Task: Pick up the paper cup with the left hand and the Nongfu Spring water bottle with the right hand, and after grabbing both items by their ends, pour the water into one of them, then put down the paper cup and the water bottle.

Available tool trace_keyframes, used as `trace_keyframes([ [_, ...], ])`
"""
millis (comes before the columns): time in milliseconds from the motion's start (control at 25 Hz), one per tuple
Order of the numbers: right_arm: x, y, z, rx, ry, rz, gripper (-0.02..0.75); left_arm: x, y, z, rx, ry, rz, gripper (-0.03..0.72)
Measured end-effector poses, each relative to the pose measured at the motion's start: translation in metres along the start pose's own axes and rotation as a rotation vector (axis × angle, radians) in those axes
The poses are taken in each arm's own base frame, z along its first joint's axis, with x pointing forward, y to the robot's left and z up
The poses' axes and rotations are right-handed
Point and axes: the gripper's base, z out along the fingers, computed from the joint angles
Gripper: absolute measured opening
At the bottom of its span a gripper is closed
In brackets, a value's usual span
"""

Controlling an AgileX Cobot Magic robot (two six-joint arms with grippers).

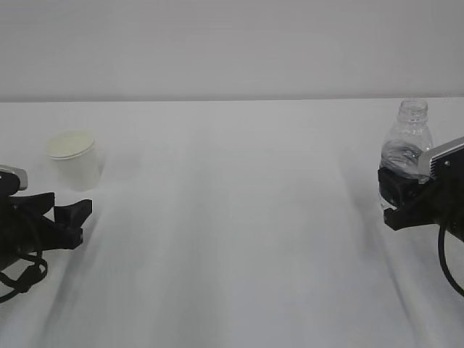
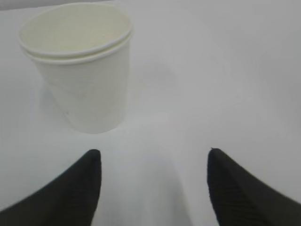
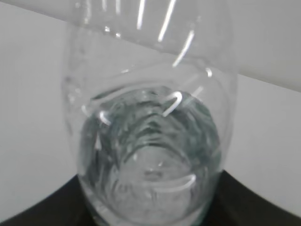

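The white paper cup (image 1: 74, 158) stands upright on the table at the left; in the left wrist view the paper cup (image 2: 80, 70) sits ahead and to the left of the fingers. My left gripper (image 1: 80, 219) (image 2: 153, 153) is open just in front of the cup, not touching it, with bare table between its fingers. At the right, the clear capless water bottle (image 1: 407, 141) (image 3: 150, 132) stands upright with my right gripper (image 1: 391, 199) (image 3: 150, 209) shut on its lower body. Water (image 3: 150, 165) shows in the bottle's lower part.
The white table (image 1: 232, 254) runs back to a plain pale wall. Nothing else stands between the cup and the bottle.
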Motion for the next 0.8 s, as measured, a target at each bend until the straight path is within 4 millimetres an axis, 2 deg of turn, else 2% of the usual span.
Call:
trace_keyframes([
  [200, 0.000, 0.000, 0.000, 0.000, 0.000, 0.000, 0.356, -0.007, 0.001, 0.007, -0.009, -0.031, 0.000, 0.633],
  [280, 0.000, 0.000, 0.000, 0.001, 0.000, 0.001, 0.356, -0.011, 0.003, 0.011, -0.027, -0.050, -0.007, 0.659],
  [600, 0.000, 0.000, 0.000, 0.001, 0.000, 0.001, 0.356, -0.023, 0.008, 0.022, -0.068, -0.104, -0.022, 0.672],
  [800, 0.000, 0.000, 0.000, 0.000, 0.000, 0.002, 0.356, -0.023, 0.010, 0.027, -0.081, -0.110, -0.028, 0.673],
])
